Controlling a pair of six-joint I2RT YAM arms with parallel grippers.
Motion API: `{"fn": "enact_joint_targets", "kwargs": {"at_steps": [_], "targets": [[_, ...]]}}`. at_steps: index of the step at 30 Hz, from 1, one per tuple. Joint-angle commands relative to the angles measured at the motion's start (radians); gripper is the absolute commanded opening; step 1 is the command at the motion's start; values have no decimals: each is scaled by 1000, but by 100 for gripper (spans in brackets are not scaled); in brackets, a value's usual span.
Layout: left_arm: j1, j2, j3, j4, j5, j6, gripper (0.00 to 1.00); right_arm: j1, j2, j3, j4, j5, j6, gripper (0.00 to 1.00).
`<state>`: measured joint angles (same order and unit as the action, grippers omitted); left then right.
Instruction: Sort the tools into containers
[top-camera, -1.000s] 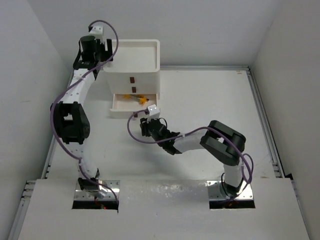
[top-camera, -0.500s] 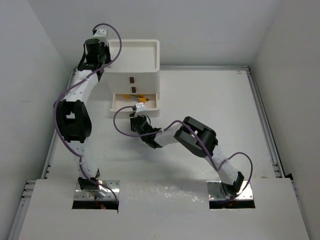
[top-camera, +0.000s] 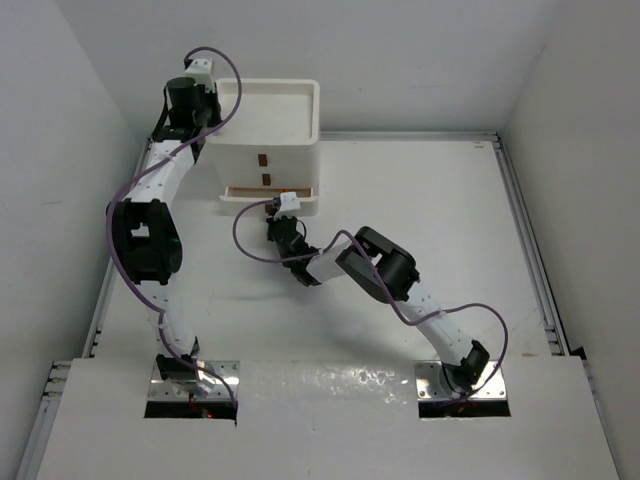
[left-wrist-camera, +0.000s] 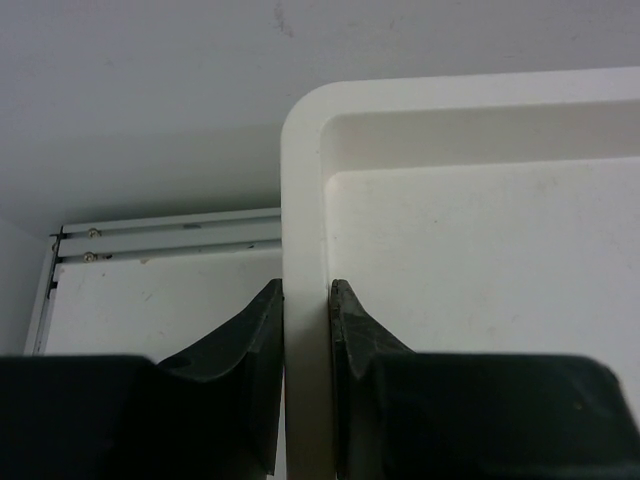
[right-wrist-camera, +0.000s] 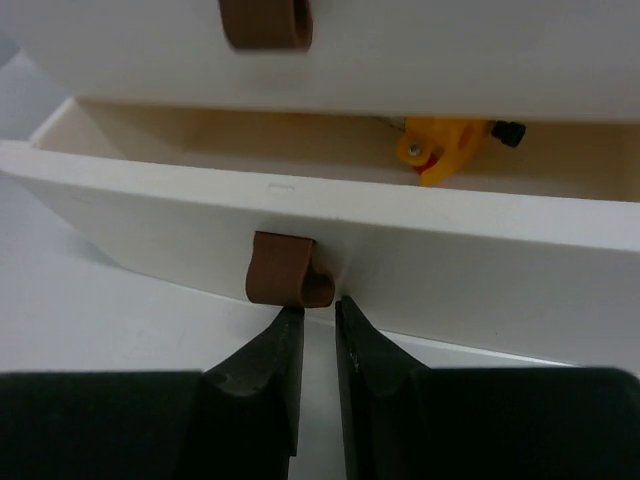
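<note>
The white drawer unit (top-camera: 290, 160) stands at the back left with its recessed tray top (left-wrist-camera: 480, 280). My left gripper (top-camera: 205, 100) (left-wrist-camera: 307, 290) is shut on the tray's left rim (left-wrist-camera: 303, 200), one finger on each side of it. The bottom drawer (right-wrist-camera: 480, 270) stands out a little. A yellow-orange tool (right-wrist-camera: 445, 148) lies inside it. My right gripper (top-camera: 283, 208) (right-wrist-camera: 318, 308) is shut with nothing between its fingers. Its tips touch the drawer front right under the brown handle (right-wrist-camera: 288, 283). No other tools show.
Two more brown handles (top-camera: 264, 159) (top-camera: 267, 179) sit on the closed drawers above. A metal rail (top-camera: 525, 240) runs along the table's right edge, another (left-wrist-camera: 170, 235) behind the unit. White walls close in the left, back and right sides.
My right gripper has moved forward to the unit and narrowed to shut, and the bottom drawer has slid most of the way in. My left gripper has shut on the tray rim.
</note>
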<state>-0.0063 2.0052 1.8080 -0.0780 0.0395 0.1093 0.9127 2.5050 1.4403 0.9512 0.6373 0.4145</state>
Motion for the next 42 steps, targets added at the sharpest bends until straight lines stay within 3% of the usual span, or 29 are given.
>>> {"fn": "enact_joint_targets", "kwargs": {"at_steps": [1,4,9,12,17,20,21,23,25,27,28,29,30,31,33,34,35,37,39,42], "targets": [[3,46,-27,-80,106,67,0,-26,43,115,185,78,-77,17],[3,44,-27,-80,109,64,0,-52,127,268,155,87,-66,15],[3,32,-41,-72,129,59,0,-87,180,339,129,76,-68,13],[3,30,-41,-69,129,49,0,-92,158,316,185,65,-121,13],[3,21,-41,-72,119,-3,1,-86,31,77,327,-79,-138,14],[3,9,-41,-66,99,-34,20,-61,-121,-177,482,-132,-203,20],[3,1,-42,-54,88,-45,36,-51,-171,-252,510,-134,-230,22],[3,-9,-35,-43,63,-80,54,-22,-346,-479,555,-85,-307,29],[3,-17,-27,-32,54,-98,62,-15,-551,-716,555,-79,-306,35],[3,-34,-6,-35,46,-97,77,-18,-702,-854,467,-96,-304,49],[3,-43,0,-37,40,-94,80,-24,-780,-948,387,-96,-307,55],[3,-51,16,-39,21,-91,88,-32,-942,-971,125,-96,-296,63],[3,-74,23,-43,7,-88,97,-43,-1015,-971,-54,-93,-286,78],[3,-89,30,-45,-22,-79,100,-84,-1075,-906,-481,-88,-223,85],[3,-147,36,-49,-56,-57,100,-167,-1127,-795,-896,-67,-117,99],[3,-169,31,-45,-88,-19,100,-266,-1120,-696,-1087,-38,24,99],[5,-224,4,-31,-154,6,100,-311,-1120,-681,-1279,7,67,99],[6,-284,-45,-13,-235,73,100,-409,-1190,-751,-1299,-2,104,99],[81,-367,-114,-40,-312,79,100,-463,-1337,-878,-1212,-97,124,99],[216,-442,-195,-169,-183,3,100,-549,-1490,-998,-1111,-104,145,99]]}}
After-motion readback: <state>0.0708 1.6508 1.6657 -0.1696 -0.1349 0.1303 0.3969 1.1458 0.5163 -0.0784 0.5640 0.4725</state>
